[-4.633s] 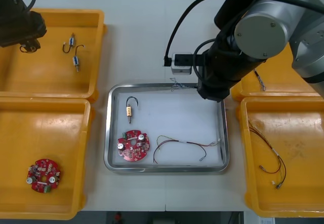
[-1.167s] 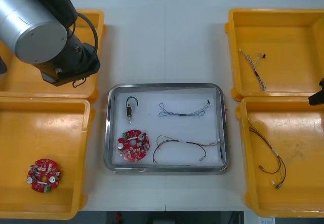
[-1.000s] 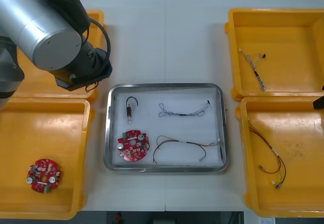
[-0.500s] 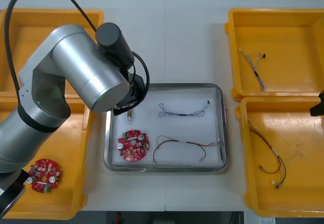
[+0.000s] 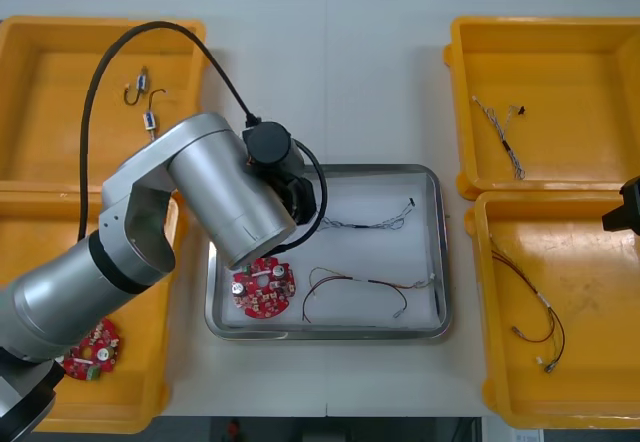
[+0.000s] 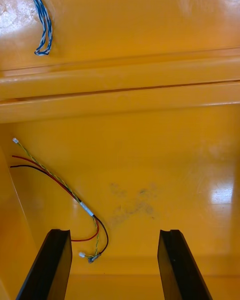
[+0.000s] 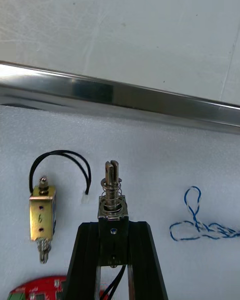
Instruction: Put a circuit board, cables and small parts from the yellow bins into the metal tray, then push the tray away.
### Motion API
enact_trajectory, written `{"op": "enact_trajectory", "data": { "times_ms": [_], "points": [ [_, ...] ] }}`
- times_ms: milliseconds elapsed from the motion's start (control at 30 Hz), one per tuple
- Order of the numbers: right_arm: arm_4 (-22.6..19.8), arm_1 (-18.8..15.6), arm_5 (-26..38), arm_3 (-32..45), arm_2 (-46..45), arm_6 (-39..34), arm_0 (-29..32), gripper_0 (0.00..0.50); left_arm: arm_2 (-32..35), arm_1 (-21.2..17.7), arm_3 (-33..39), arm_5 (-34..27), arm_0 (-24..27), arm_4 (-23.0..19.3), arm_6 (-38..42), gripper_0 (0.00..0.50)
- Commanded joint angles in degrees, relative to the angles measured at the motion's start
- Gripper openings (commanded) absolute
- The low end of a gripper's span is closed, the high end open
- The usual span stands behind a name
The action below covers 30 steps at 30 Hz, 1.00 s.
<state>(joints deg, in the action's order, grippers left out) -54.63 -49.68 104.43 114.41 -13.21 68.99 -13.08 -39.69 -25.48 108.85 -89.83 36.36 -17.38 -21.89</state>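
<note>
Left tool clamped on small metal part, low over metal tray. Already in tray: another metal part, circuit board, blue-white cable, red-yellow cable. Right tool spread wide, idle over yellow bin. Remaining, by my reading: release part, push tray away.

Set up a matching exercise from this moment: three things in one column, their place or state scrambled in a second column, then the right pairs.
Things
1. left gripper
2. right gripper
3. metal tray

Place or state
A. open, at the yellow bin that holds a red and yellow cable
B. white inside, with a circuit board lying in it
C. shut on a small metal part, above the tray

Pairs: 1-C, 2-A, 3-B
</note>
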Motion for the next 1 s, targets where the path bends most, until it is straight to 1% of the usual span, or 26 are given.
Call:
{"op": "enact_trajectory", "data": {
  "times_ms": [33,300,467,600,667,700,733,767,800,867,967,1000],
  "points": [
    [0.5,0.5,-0.5,1.3,-1.6,-0.9,0.8,0.5,-2.1,2.5,-2.3,3.4,-0.8,1.6,-3.8,0.0],
    [0.5,0.5,-0.5,1.3,-1.6,-0.9,0.8,0.5,-3.5,2.6,-2.7,3.5,-0.9,1.6,-3.9,0.005],
    [0.5,0.5,-0.5,1.3,-1.6,-0.9,0.8,0.5,-4.2,2.5,-2.9,3.3,-0.9,1.6,-3.5,0.042],
    [0.5,0.5,-0.5,1.3,-1.6,-0.9,0.8,0.5,-4.6,2.5,-2.9,2.7,-0.9,1.6,-3.3,0.057],
    [0.5,0.5,-0.5,1.3,-1.6,-0.9,0.8,0.5,-4.8,2.4,-2.9,2.6,-0.9,1.6,-3.2,0.083],
    [0.5,0.5,-0.5,1.3,-1.6,-0.9,0.8,0.5,-4.8,2.4,-2.9,2.6,-0.9,1.6,-3.1,0.127],
    [0.5,0.5,-0.5,1.3,-1.6,-0.9,0.8,0.5,-4.8,2.4,-2.9,2.6,-0.9,1.6,-3.1,0.16],
    [0.5,0.5,-0.5,1.3,-1.6,-0.9,0.8,0.5,-4.8,2.3,-2.9,2.6,-0.9,1.6,-3.1,0.242],
    [0.5,0.5,-0.5,1.3,-1.6,-0.9,0.8,0.5,-4.9,2.3,-2.9,2.6,-0.9,1.6,-3.1,0.262],
    [0.5,0.5,-0.5,1.3,-1.6,-0.9,0.8,0.5,-4.9,2.3,-2.9,2.6,-0.9,2.2,-3.0,0.364],
    [0.5,0.5,-0.5,1.3,-1.6,-0.9,0.8,0.5,-4.9,2.3,-2.9,2.6,-0.8,2.6,-3.0,0.463],
    [0.5,0.5,-0.5,1.3,-1.6,-0.9,0.8,0.5,-4.8,2.3,-2.9,2.6,-0.8,3.1,-3.0,0.478]
  ]
}}
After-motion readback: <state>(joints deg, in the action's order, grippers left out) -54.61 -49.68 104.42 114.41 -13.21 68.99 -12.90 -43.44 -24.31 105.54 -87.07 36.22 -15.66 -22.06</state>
